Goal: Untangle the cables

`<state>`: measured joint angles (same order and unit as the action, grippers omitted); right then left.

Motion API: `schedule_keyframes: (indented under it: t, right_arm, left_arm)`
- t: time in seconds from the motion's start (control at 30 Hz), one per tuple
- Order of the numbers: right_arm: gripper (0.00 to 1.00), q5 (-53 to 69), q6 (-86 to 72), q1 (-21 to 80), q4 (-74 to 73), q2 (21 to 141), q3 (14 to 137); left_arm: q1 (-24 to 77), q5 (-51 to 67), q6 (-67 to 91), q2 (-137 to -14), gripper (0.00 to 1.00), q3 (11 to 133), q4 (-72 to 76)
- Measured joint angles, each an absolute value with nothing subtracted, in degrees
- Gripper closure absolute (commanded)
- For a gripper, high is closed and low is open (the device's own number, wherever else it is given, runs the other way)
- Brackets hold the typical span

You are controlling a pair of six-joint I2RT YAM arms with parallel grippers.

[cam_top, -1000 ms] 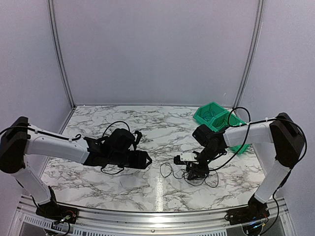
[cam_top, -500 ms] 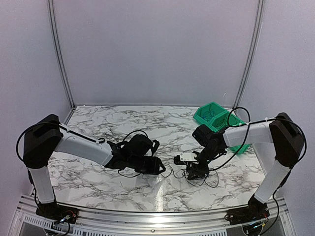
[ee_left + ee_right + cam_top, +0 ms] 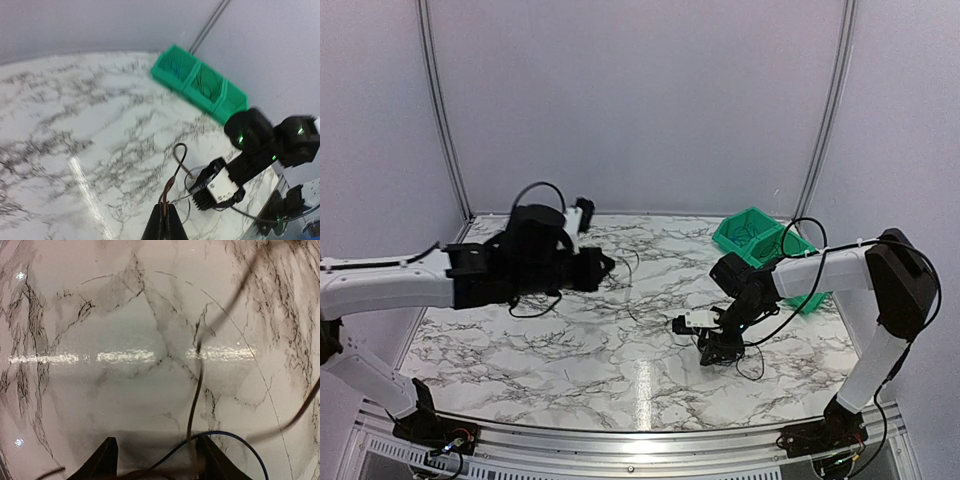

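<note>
Glossy marble-look table (image 3: 570, 360); green plastic bins (image 3: 752, 232); thin matt black cables (image 3: 198, 385).

Robot lab / test cell. Evidence: plain pale wall panels (image 3: 640, 100) w/ metal frame poles (image 3: 438, 110) boxing in a marble-look tabletop (image 3: 570, 350); left arm (image 3: 390, 285) & right arm (image 3: 830, 268) bolted along a metal rail (image 3: 620, 438) at near edge; green parts bins (image 3: 760, 240) back right.

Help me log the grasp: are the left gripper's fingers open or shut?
Shut: on the left gripper the fingers meet, pinching a thin cable.
</note>
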<state>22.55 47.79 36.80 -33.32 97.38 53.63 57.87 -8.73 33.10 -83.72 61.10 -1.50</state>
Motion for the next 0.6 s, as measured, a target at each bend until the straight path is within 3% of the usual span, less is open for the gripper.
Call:
schedule_keyframes:
  t: [0.23, 0.6]
  right_arm:
    - [0.43, 22.3, 47.3, 36.8, -33.4, 97.5, 53.8]
    - [0.43, 22.0, 46.7, 36.8, -33.1, 97.7, 53.9]
  left_arm:
    - [56.7, -25.1, 25.1, -64.7, 1.0, 67.1, -7.2]
    - [56.7, -39.8, 11.4, -60.8, 1.0, 80.9, -18.5]
